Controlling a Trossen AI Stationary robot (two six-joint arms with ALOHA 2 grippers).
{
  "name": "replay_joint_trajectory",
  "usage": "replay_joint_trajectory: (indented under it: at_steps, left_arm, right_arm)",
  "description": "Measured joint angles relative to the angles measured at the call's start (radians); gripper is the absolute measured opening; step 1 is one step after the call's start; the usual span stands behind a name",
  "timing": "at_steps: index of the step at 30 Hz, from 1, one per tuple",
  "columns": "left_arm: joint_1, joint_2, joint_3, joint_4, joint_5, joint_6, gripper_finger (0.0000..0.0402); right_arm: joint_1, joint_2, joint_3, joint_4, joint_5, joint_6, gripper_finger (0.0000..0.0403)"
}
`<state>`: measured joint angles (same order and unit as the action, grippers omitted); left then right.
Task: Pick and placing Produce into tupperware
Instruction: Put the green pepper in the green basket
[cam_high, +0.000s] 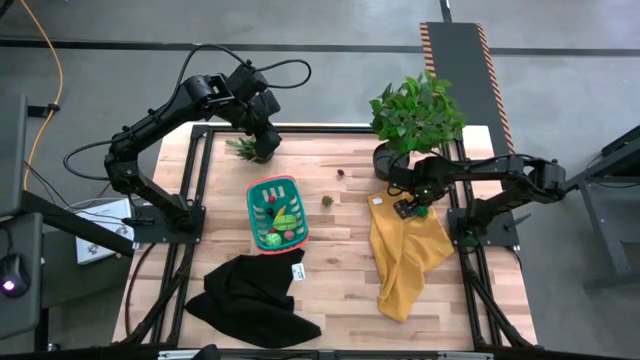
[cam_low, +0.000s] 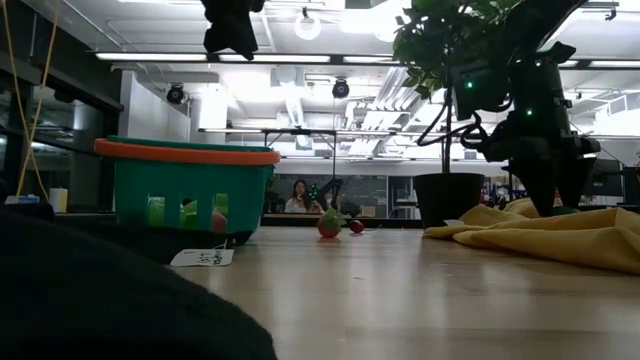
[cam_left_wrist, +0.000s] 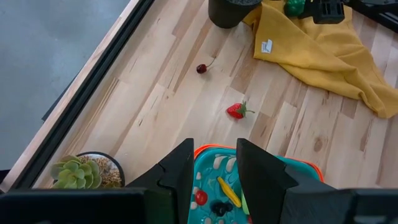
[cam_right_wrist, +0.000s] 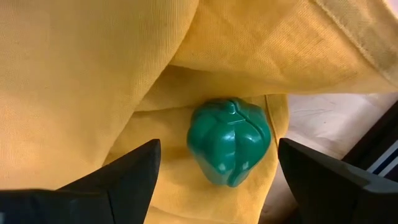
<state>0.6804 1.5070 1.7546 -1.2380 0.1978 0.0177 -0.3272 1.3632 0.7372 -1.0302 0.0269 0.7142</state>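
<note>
Your right tool (cam_high: 411, 209) hangs low over the yellow cloth (cam_high: 405, 262), its fingers spread wide with nothing between them yet. Straight ahead of it, in the right wrist view, a small green pepper (cam_right_wrist: 229, 149) lies in a fold of that cloth, between the two fingers (cam_right_wrist: 127, 175) but touching neither.

Your left tool (cam_left_wrist: 211, 180) is up above the far end of the basket (cam_high: 277, 212), near the small succulent pot (cam_high: 243, 149). Its fingers stand partly open and hold nothing.

The basket sits on the table (cam_high: 340, 270), with the black cloth (cam_high: 250, 298) just beside its near end. Inside you have several pieces of produce: a yellow one (cam_left_wrist: 229, 191), a red one (cam_left_wrist: 199, 197), a dark one and some green.

Still loose on the table are a strawberry (cam_left_wrist: 236, 111) and a cherry (cam_left_wrist: 201, 68), both between the basket and the big potted plant (cam_high: 415, 115).
</note>
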Motion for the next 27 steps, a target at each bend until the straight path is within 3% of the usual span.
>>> replay_joint_trajectory:
  at_steps: [10, 21, 27]
  left_arm:
    - [0.000, 0.000, 0.000, 0.000, 0.000, -0.015, 0.0111]
    - [0.000, 0.000, 0.000, -0.011, 0.000, -0.024, 0.0111]
    - [0.000, 0.000, 0.000, -0.019, 0.004, -0.017, 0.0111]
  right_arm:
    - [0.009, 0.076, 0.000, 0.011, -0.009, -0.016, 0.0316]
    - [0.013, 0.077, 0.000, 0.030, 0.002, -0.025, 0.0316]
    - [0.013, 0.077, 0.000, 0.030, -0.005, -0.027, 0.0288]
